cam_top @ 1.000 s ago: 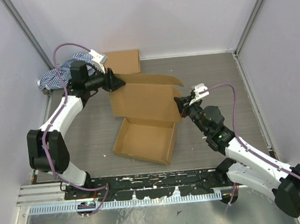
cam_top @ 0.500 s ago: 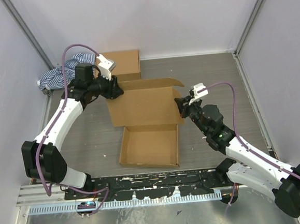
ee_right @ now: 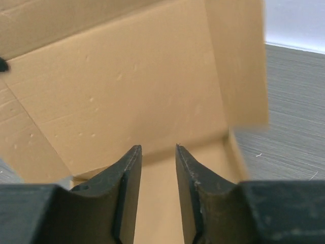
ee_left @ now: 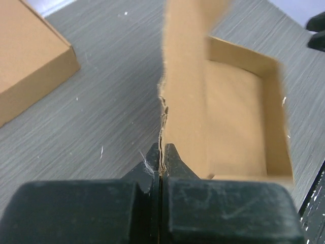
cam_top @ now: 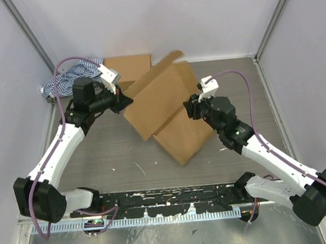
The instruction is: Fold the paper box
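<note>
The paper box (cam_top: 165, 107) is a brown cardboard mailer that lies skewed mid-table, its lid panel raised toward the back. My left gripper (cam_top: 125, 100) is shut on the lid's left edge. In the left wrist view the jaws (ee_left: 161, 161) pinch the thin, frayed cardboard edge, and the box's open tray (ee_left: 238, 117) lies beyond. My right gripper (cam_top: 190, 109) stands open at the box's right side. Its fingers (ee_right: 157, 150) are apart with nothing between them, facing the inner cardboard panel (ee_right: 127, 81).
A second, compact brown box (cam_top: 129, 67) sits at the back and shows in the left wrist view (ee_left: 25, 61). A blue-and-white striped cloth (cam_top: 63, 82) lies at the back left. Grey walls close in on three sides.
The left gripper has shut on the lid's edge and the right gripper has opened, letting go. The box has swung round and its lid is still raised toward the back.
</note>
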Controlling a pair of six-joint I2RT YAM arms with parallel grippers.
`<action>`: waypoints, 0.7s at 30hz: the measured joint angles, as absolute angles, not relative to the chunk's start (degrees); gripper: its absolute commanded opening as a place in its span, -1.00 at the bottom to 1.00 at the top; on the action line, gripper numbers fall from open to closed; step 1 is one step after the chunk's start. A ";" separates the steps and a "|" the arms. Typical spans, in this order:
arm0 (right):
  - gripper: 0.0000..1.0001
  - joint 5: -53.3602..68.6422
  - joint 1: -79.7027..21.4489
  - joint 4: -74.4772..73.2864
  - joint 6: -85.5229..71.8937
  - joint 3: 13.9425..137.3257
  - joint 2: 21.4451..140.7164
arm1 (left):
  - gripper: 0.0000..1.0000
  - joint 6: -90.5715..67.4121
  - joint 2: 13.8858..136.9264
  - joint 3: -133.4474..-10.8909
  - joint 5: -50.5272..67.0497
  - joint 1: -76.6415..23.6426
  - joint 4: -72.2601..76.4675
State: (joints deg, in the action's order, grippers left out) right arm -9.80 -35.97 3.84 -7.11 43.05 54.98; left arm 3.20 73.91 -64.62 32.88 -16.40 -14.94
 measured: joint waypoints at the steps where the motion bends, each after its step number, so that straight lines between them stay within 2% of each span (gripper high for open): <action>1: -0.16 -9.54 -35.97 1.96 -7.25 45.10 56.10 | -1.00 2.81 73.06 -64.03 33.34 -16.45 -13.98; 7: -0.06 -12.38 -36.05 -11.16 -8.21 59.51 65.10 | -1.00 2.17 67.90 -62.54 33.98 -16.56 -9.63; 13: -0.03 -16.27 -36.05 -18.31 -9.91 60.86 65.82 | -1.00 5.43 65.78 -63.29 34.24 -16.95 -9.63; 21: 0.01 -21.04 -35.92 -24.18 -10.61 67.75 67.22 | -1.00 13.19 68.82 -78.61 39.83 -17.26 -23.49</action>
